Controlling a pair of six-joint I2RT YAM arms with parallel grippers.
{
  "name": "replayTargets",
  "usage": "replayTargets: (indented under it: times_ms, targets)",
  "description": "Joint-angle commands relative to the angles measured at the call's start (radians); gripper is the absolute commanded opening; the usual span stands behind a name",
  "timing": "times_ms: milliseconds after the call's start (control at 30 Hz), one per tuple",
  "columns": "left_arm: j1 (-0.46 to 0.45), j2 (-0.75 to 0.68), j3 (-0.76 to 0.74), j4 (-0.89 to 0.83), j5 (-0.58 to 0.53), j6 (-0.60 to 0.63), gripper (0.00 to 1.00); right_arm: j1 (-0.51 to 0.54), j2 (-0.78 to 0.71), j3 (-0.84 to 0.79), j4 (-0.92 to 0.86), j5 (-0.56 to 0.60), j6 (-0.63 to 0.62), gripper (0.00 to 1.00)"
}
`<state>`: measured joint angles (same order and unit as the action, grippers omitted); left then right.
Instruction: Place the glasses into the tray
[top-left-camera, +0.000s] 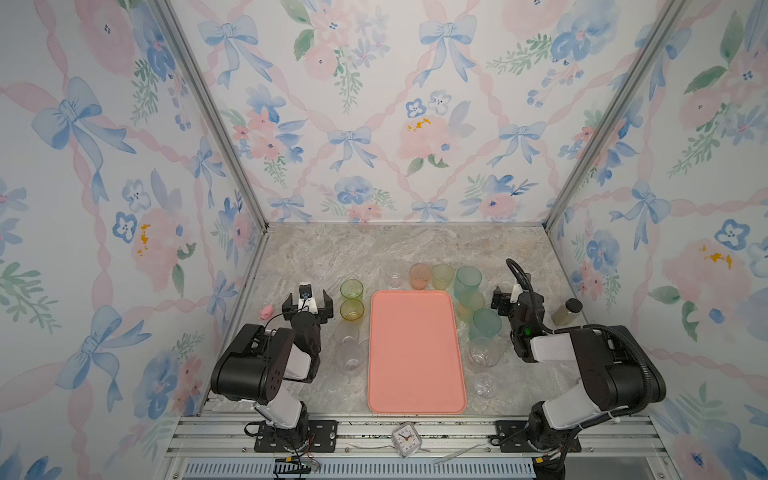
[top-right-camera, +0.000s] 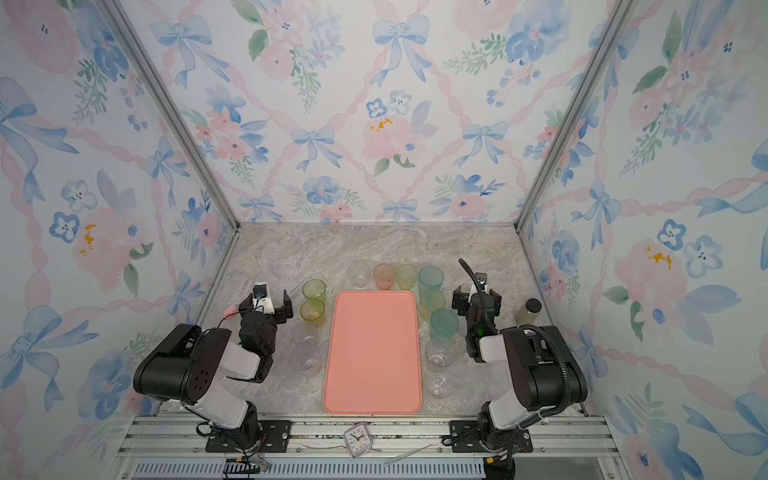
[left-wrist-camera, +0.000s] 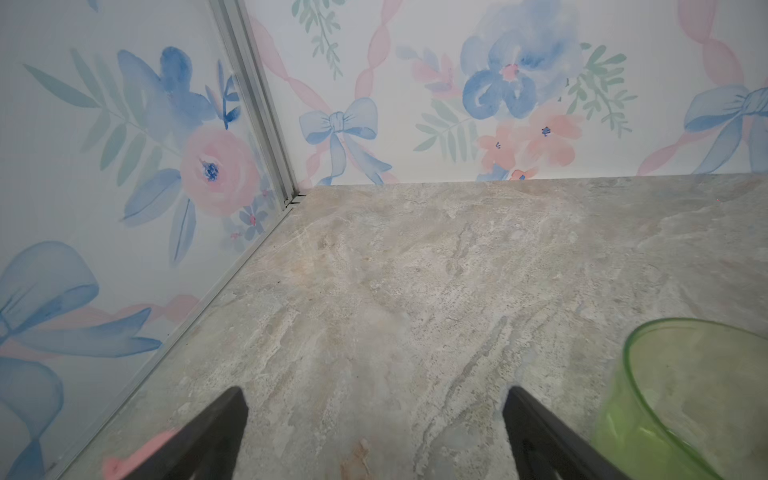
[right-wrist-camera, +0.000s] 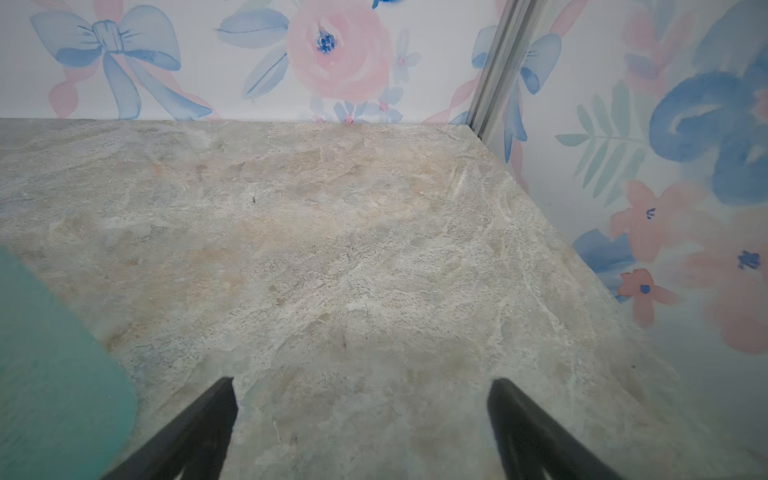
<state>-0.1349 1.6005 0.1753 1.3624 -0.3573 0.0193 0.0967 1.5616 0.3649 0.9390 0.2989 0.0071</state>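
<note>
Glasses (top-left-camera: 351, 289) stand left, right and behind the tray (top-left-camera: 415, 353).

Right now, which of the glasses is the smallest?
The clear rounded glass beside the front right corner of the tray; all the others are taller and straighter-sided.

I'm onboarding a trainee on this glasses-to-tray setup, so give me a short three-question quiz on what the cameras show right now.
1. True or false: a glass already stands in the tray.
2. In both top views, the two yellow-green glasses nearest the left pincer stand: A) left of the tray, B) right of the tray, C) on the tray.
3. What state are the left pincer and the right pincer in?

Key
1. False: nothing stands in the tray.
2. A.
3. Both open, holding nothing.
</note>
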Motion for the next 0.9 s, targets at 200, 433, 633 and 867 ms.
replayTargets:
  times_ms: [200, 433, 633, 867]
  targets:
    - [0.006, -0.007, 0.017, -0.004, 0.012, -0.001, 0.98, -0.008, -0.011, 0.014, -0.002, -0.008, 0.011, 0.97]
    - [0.008, -0.008, 0.019, -0.008, 0.015, -0.001, 0.98, -0.01, -0.011, 0.016, -0.006, -0.009, 0.01, 0.97]
    - [0.008, -0.008, 0.02, -0.008, 0.015, -0.002, 0.95, -0.009, -0.011, 0.016, -0.005, -0.009, 0.01, 0.97]
    - [0.011, -0.024, 0.02, -0.02, 0.019, -0.002, 0.79, -0.011, -0.017, 0.021, -0.017, 0.003, 0.015, 0.9]
